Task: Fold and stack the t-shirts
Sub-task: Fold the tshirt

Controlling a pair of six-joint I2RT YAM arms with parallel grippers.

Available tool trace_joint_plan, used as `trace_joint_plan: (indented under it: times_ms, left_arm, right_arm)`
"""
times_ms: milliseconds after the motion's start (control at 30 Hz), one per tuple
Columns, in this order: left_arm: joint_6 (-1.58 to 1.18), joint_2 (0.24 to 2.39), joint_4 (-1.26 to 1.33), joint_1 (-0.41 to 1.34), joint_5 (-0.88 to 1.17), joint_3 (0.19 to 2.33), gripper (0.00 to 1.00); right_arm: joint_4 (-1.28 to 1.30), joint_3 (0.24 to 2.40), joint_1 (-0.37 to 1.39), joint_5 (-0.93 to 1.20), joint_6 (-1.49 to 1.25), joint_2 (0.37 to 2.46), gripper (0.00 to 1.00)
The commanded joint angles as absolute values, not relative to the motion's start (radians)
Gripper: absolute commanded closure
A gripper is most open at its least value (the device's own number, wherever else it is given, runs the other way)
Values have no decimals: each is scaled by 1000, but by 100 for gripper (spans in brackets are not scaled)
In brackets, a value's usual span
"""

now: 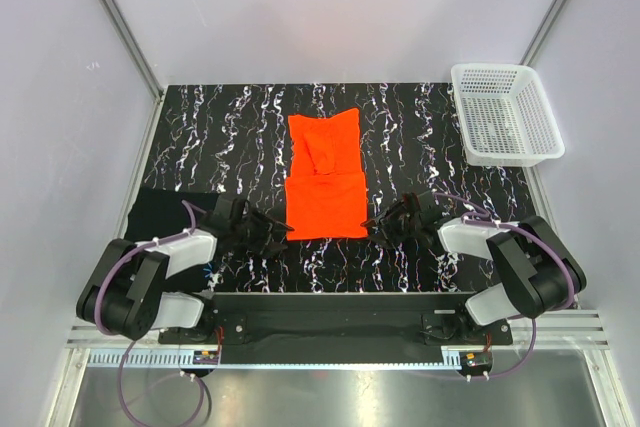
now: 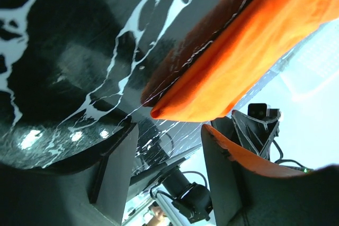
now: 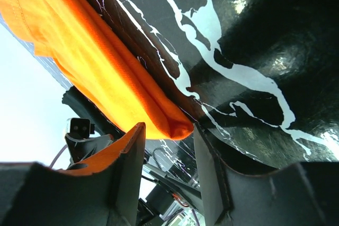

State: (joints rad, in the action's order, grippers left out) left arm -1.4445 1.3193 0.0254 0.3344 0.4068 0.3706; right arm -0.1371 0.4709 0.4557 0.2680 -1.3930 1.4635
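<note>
Mat (image 1: 200, 137), black with white veins, covers the floor of a pale-walled booth (image 1: 330, 7) in the top view. The orange-red t-shirt (image 1: 325, 192) lies flat in the middle of it, folded into a narrow strip with a flap turned down at its far end. Left of that shirt and nearer the arm bases sits the black t-shirt (image 1: 160, 212), a folded rectangle partly under the left arm. Right of the orange-red t-shirt and farther back stands a white mesh basket (image 1: 505, 112). The left gripper (image 1: 275, 232) is low at the shirt's near left corner and the right gripper (image 1: 378, 227) is at its near right corner.

Over to the left wrist. Its two fingers (image 2: 119, 157) stand apart with nothing between them. The shirt's layered corner sits just beyond the gap, flat on the glossy mat, and no contact shows. The other arm shows past the shirt.

Now the right wrist. Its fingers (image 3: 132, 152) are spread too, about a corner's width. The rounded folded corner of the orange-red t-shirt pokes right at the mouth of the gap, close to the tips. The jaws are not pinched on it, and I cannot tell whether a tip grazes the cloth.
</note>
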Motion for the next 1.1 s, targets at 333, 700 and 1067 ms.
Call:
trace_joint_plan:
  times_ms: [333,700,1067]
  left_arm:
    - [-1453,1430,-5,345,281,411,62]
    - [-1402,1287,-41,356,279,351,100]
    - [-1483,841,-290,523,181,282,100]
  right_arm:
    - [-169,486,468,249,-1381,1523,59]
    - [-55,460,479,293,-1338,1410,100]
    - [239,420,653,212,-1406,1079,100]
